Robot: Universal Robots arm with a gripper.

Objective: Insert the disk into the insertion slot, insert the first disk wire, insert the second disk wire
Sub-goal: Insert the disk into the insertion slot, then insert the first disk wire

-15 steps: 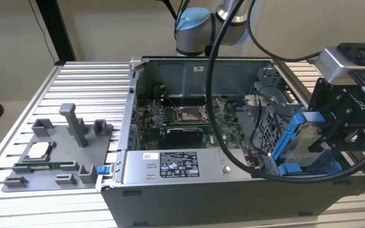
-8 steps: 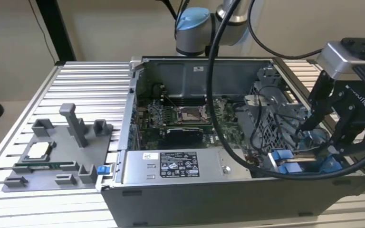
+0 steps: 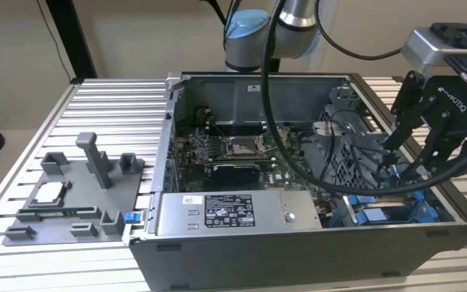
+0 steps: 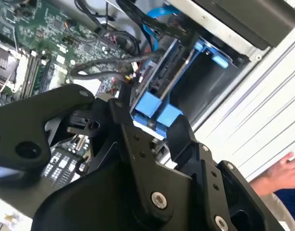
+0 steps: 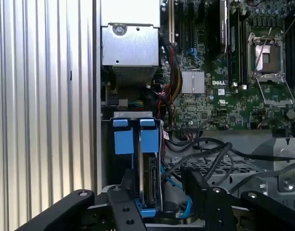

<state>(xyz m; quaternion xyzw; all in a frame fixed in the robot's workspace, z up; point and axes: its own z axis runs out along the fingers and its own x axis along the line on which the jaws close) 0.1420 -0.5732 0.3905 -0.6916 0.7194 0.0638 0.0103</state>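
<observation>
a slatted metal table (image 3: 95, 109) carries an open computer case (image 3: 298, 255), with a grey power-supply box (image 3: 225, 213) along the wall nearest the exterior view. the gripper (image 3: 408, 163) hangs over the case's corner at the exterior view's right, above the insertion slot (image 3: 376, 214). in the first wrist view the disk (image 5: 149, 178) stands edge-on inside the slot, between the spread fingers (image 5: 122, 207). one finger is just beside it and the other apart, so the gripper is released, grasping nothing. two blue tabs (image 5: 124, 140) stand at the slot's end.
</observation>
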